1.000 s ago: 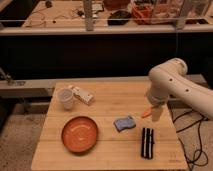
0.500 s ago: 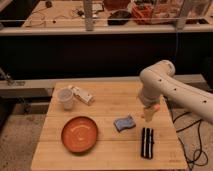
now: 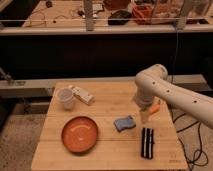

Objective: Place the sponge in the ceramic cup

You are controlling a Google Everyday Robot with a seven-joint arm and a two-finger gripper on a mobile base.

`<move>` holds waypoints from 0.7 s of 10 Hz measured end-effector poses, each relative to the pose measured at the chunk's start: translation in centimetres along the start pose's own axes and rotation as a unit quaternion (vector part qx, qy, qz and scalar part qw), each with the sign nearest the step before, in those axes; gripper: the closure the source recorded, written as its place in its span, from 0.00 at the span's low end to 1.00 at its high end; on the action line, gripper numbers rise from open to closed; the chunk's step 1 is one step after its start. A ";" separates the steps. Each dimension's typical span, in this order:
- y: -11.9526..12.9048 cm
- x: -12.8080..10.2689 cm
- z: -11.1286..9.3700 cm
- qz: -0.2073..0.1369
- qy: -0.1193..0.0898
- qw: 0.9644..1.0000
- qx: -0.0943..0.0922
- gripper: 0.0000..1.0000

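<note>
The arm (image 3: pixel 172 95) runs off the right edge of the frame, so its base is unseen. The gripper (image 3: pixel 145 118), right of centre just beside the sponge (image 3: pixel 124 123), seems partly hidden by the wrist. The print on the box (image 3: pixel 82 95) is too small to read.

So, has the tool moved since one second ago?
Yes. Against the unmoved black striped object, the tool has shifted left, toward the sponge, and now hangs just right of it.
</note>
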 end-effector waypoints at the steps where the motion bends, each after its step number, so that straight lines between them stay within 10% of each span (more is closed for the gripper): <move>1: 0.1 -0.1 0.5 -0.004 -0.003 1.000 -0.005 0.20; 7: -0.5 -1.5 3.1 -0.038 -0.026 0.999 -0.024 0.20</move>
